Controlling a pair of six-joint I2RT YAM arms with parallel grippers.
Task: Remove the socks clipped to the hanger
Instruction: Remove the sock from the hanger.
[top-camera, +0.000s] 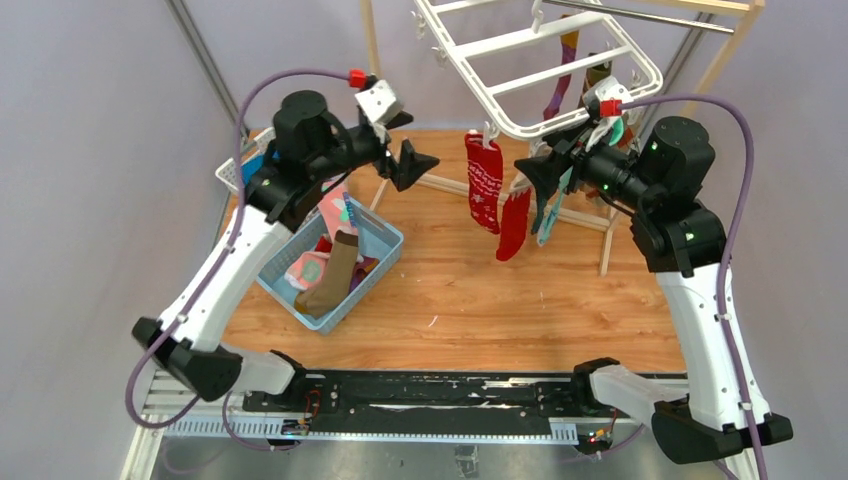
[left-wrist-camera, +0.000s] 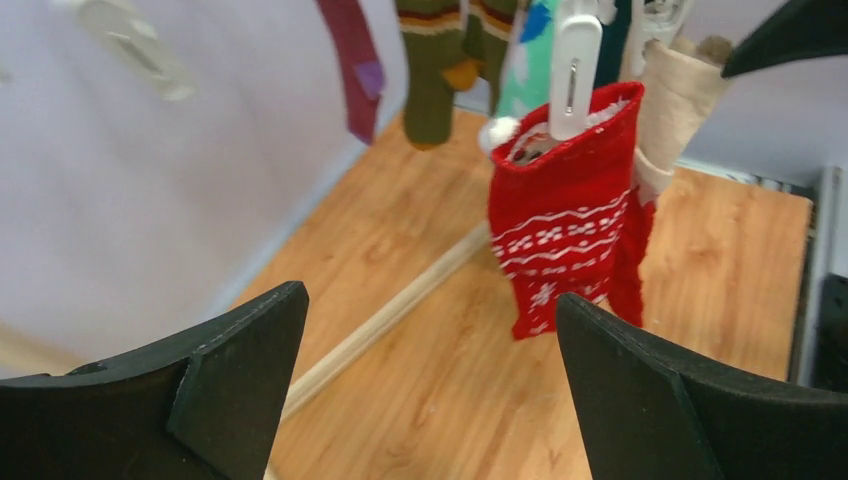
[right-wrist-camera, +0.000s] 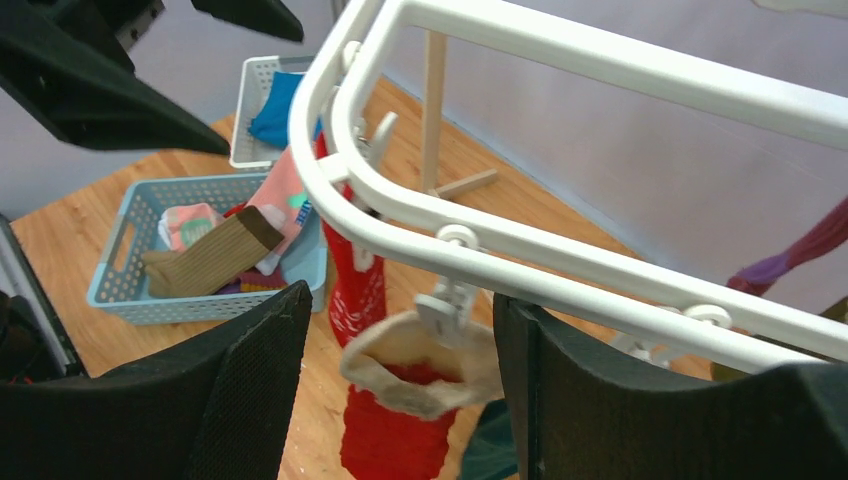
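Note:
The white hanger (top-camera: 560, 60) hangs tilted at the back. Clipped to its near edge are a red patterned sock (top-camera: 485, 180), a red sock with a cream cuff (top-camera: 514, 222) and a teal sock (top-camera: 550, 215). My left gripper (top-camera: 408, 165) is open, short of the patterned sock (left-wrist-camera: 565, 240), which hangs from a white clip (left-wrist-camera: 572, 70) beyond the fingers. My right gripper (right-wrist-camera: 400, 297) is open under the hanger rail (right-wrist-camera: 560, 255), its jaws either side of the cream cuff (right-wrist-camera: 420, 370) and its clip (right-wrist-camera: 445, 305). Purple (left-wrist-camera: 352, 60) and olive striped (left-wrist-camera: 440, 60) socks hang farther back.
A blue basket (top-camera: 380, 262) at the left holds loose socks, with a brown one (top-camera: 335, 275) on top. A white basket (top-camera: 235, 172) with a blue cloth sits behind it. The wooden rack's legs (top-camera: 610, 235) stand on the table behind the hanging socks.

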